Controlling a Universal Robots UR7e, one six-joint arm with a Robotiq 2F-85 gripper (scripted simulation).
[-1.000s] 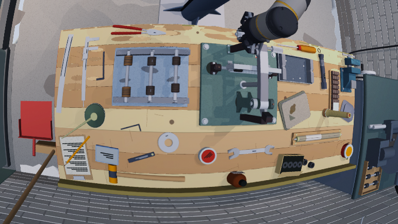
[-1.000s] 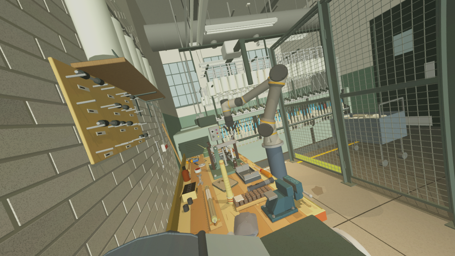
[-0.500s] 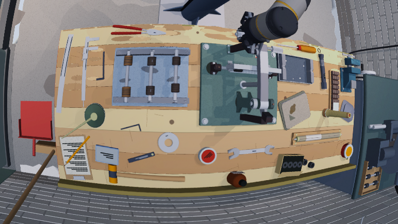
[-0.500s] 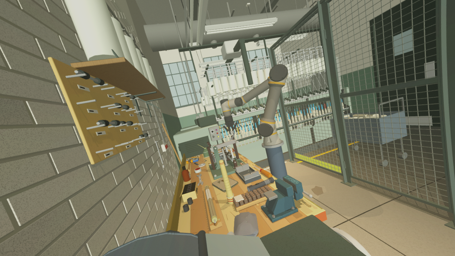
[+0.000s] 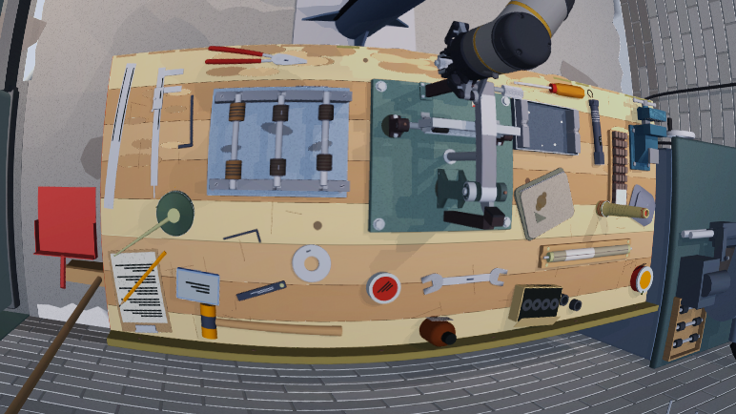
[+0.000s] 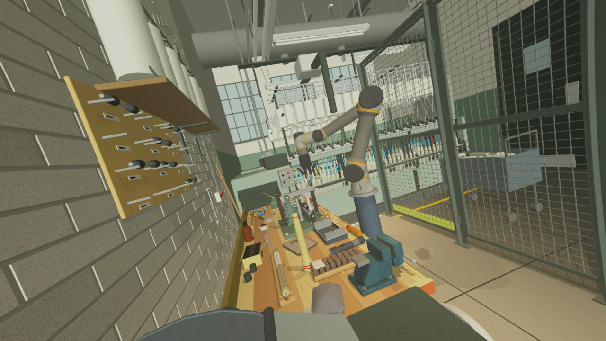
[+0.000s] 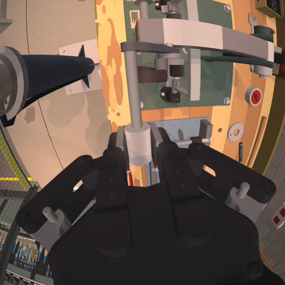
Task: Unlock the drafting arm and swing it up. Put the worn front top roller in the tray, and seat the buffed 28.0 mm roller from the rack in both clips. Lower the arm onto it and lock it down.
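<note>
The drafting arm (image 5: 486,149) (image 7: 202,37) is a pale grey bar over the green base plate (image 5: 412,154), and a thin rod with a ribbed white knob (image 7: 137,145) sticks out from its rear end. That knob sits clamped in my gripper (image 7: 138,154) (image 5: 455,85), which is closed on it at the plate's far edge. On the plate a dark-capped roller (image 5: 399,125) lies near the rear and a black handle (image 5: 473,219) at the front. The rack (image 5: 280,141) to the left carries three rods of rollers. The grey tray (image 5: 548,126) lies right of the plate.
The wooden bench (image 5: 360,206) is crowded with loose tools: red pliers (image 5: 247,55), a screwdriver (image 5: 561,89), a spanner (image 5: 463,279), a blue vise (image 5: 646,136) and a sanding pad (image 5: 544,203). A wire cage (image 6: 487,127) closes the robot's side.
</note>
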